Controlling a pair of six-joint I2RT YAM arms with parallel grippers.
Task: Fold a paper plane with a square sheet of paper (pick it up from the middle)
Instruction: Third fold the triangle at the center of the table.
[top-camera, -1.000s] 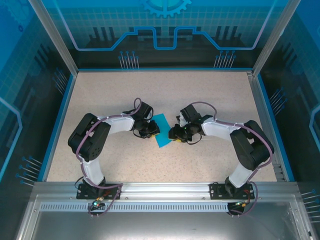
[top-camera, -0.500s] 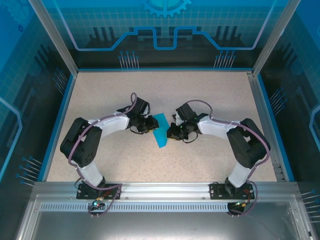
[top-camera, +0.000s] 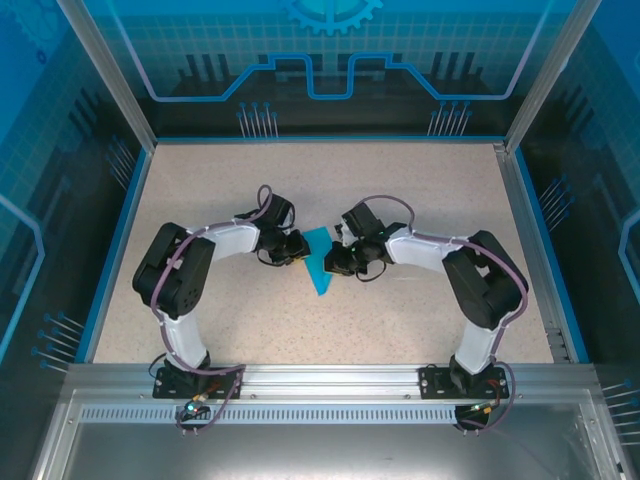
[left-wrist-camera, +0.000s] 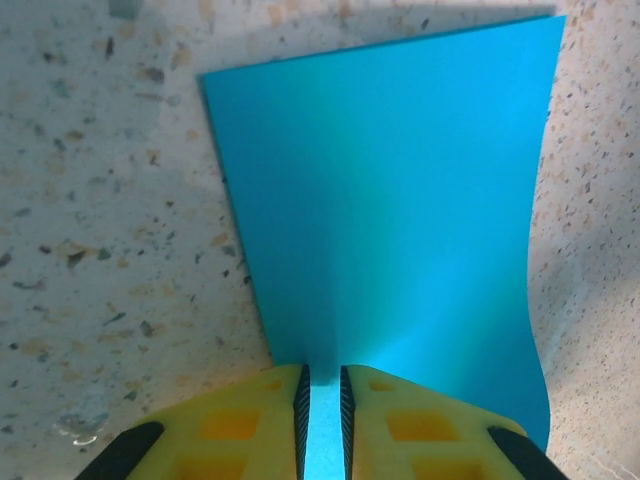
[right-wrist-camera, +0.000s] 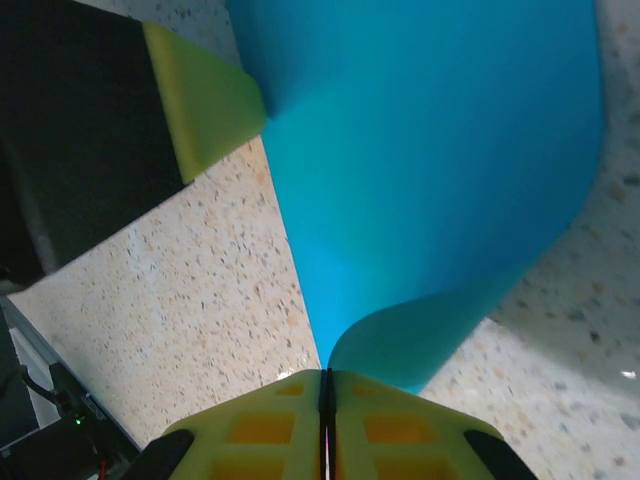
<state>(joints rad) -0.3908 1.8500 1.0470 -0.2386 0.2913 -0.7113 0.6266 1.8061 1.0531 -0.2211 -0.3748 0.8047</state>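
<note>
Currently the square sheet of paper (top-camera: 320, 262) is held partly raised over the middle of the bench (top-camera: 220, 190), gripped at one edge so it bows. One edge is by the part-open left fingers (left-wrist-camera: 250, 425); the right fingers (right-wrist-camera: 260, 425) are pressed together on the curled opp. edge, prob. to bring the halves together for the 1st crease.

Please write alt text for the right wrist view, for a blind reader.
The right gripper, shut, pinches an edge of the curling square sheet of paper. The left gripper's yellow finger meets it at upper left, over a speckled table.
</note>
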